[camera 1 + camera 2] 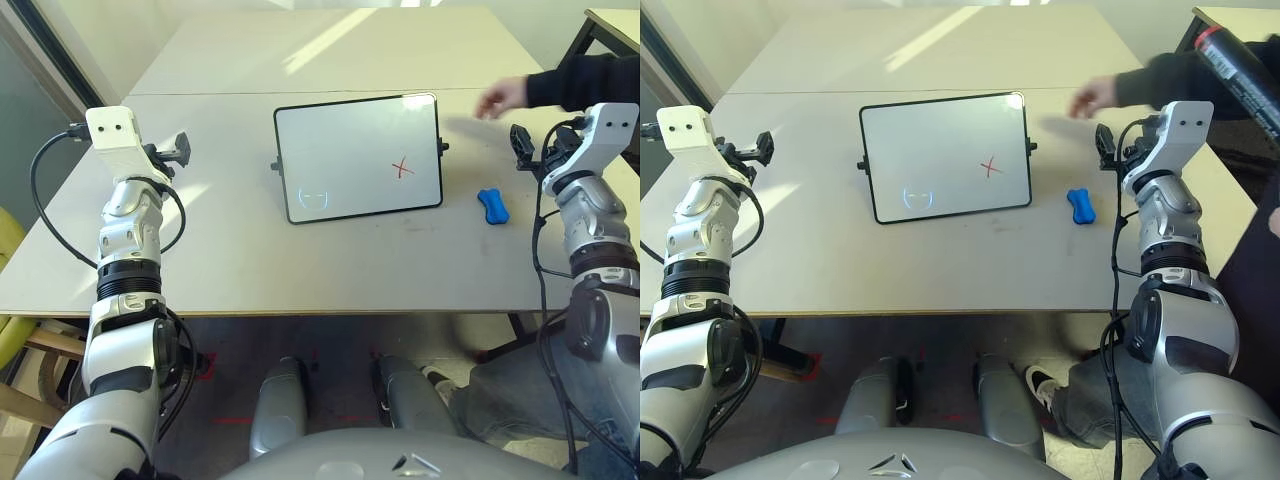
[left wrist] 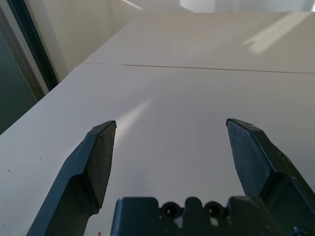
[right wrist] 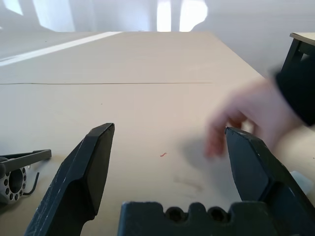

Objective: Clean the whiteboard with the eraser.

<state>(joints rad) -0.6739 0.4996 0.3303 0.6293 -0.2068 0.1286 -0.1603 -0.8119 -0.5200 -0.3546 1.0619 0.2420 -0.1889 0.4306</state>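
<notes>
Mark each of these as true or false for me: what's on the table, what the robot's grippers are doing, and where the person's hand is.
1. The small blue bone-shaped eraser lies on the table beside the white black-framed board. True.
2. The red mark on the board is a circle. False: it is an X.
3. The robot's left gripper has its jaws apart. True.
4. The robot's right gripper is holding the eraser. False: its jaws are open with nothing between them, and the eraser lies on the table.
5. A person's hand, in a dark sleeve, is over the table. True.
</notes>
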